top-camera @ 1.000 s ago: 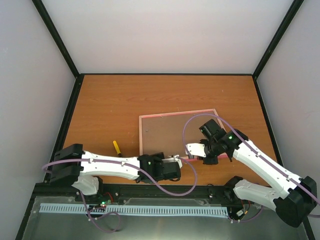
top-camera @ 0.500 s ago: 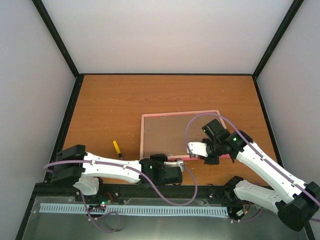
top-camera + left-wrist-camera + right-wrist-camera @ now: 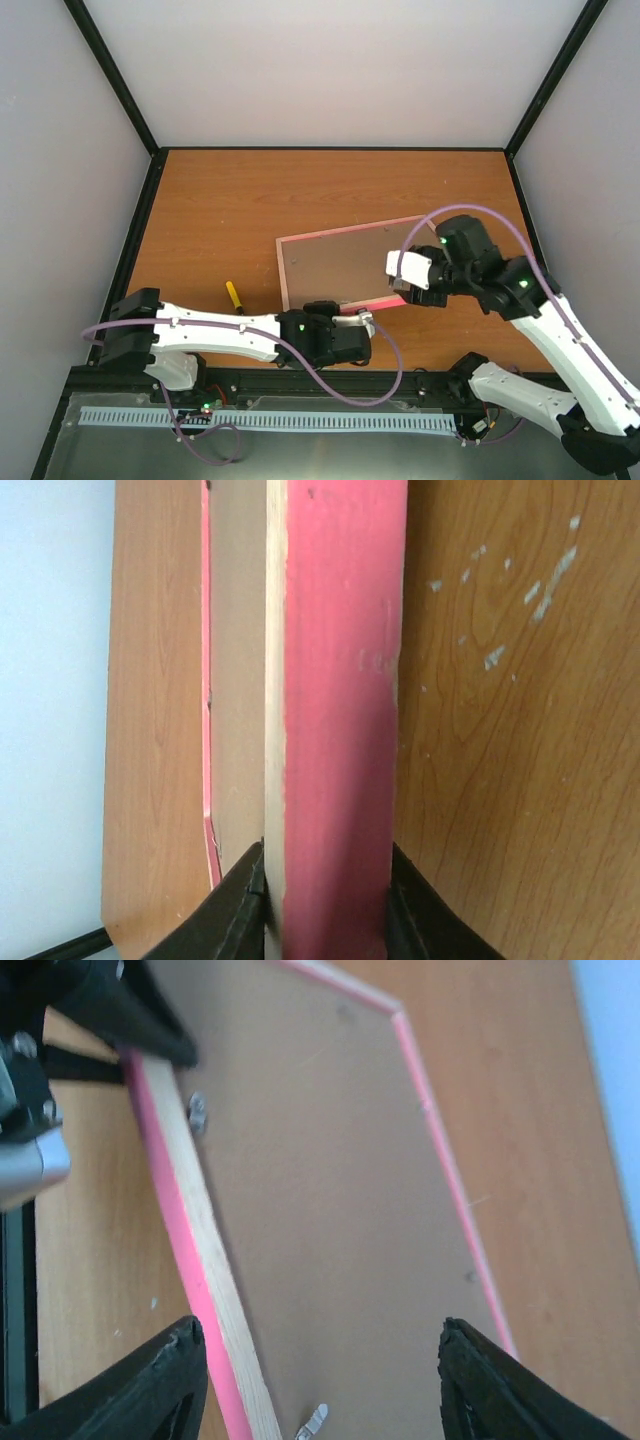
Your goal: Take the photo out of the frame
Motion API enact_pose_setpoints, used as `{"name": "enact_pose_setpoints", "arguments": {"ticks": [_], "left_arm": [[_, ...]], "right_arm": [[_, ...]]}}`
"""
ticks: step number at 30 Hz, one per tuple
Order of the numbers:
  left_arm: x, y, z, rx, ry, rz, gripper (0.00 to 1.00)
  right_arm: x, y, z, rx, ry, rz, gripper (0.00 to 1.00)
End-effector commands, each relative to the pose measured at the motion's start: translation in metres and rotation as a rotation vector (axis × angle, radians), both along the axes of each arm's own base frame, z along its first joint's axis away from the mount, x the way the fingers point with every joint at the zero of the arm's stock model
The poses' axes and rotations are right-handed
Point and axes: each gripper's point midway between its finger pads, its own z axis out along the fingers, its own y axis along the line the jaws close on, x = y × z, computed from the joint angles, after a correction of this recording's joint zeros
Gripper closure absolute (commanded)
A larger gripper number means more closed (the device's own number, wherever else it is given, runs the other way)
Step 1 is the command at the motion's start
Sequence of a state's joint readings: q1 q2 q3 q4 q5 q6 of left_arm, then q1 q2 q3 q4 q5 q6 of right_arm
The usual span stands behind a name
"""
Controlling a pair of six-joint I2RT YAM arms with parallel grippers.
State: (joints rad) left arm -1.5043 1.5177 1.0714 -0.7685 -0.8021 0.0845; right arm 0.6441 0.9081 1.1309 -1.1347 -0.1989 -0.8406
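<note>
At the table (image 3: 220, 200), the pink frame (image 3: 330, 265) was held tilted, back-up, its near edge raised, right of centre. The left jaws were clenched on its near edge; the right jaws hung released above its right end. 1 yellow screwdriver (image 3: 235, 297) lay to its left.

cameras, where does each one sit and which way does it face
Top external: above and behind the arm bases, looking down at the table; both arms show.
Left wrist: on the left hand, looking along the frame edge its fingers clamp.
Right wrist: on the right hand, looking down at the frame's back; its open fingertips show.
Shared: right wrist and top views both show the left hand on the frame.
</note>
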Motion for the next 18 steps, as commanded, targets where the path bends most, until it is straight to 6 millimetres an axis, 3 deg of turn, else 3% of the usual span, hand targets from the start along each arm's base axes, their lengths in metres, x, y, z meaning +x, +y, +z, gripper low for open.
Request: {"name": "enact_pose_setpoints", "arguments": {"ticks": [1,6,11,14,18], "left_arm": [[0.004,-0.025,0.065,-0.287,0.02,0.072,0.99],[0.006,-0.03,0.08,-0.337,0.103,0.119,0.99],[0.02,-0.028,0.087,-0.369,0.189,0.231,0.99],[0.025,-0.035,0.104,-0.417,0.221,0.265,0.99],[0.037,-0.046,0.135,-0.53,0.24,0.283,0.99]], "right_arm": [[-0.003,-0.01,0.038,0.038,-0.068,-0.039,0.36],[0.006,-0.013,0.068,0.066,-0.132,-0.093,0.35],[0.019,-0.008,0.13,0.198,-0.198,-0.183,0.28],[0.029,-0.013,0.167,0.268,-0.277,-0.253,0.27],[0.051,-0.023,0.173,0.275,-0.334,-0.382,0.27]]}}
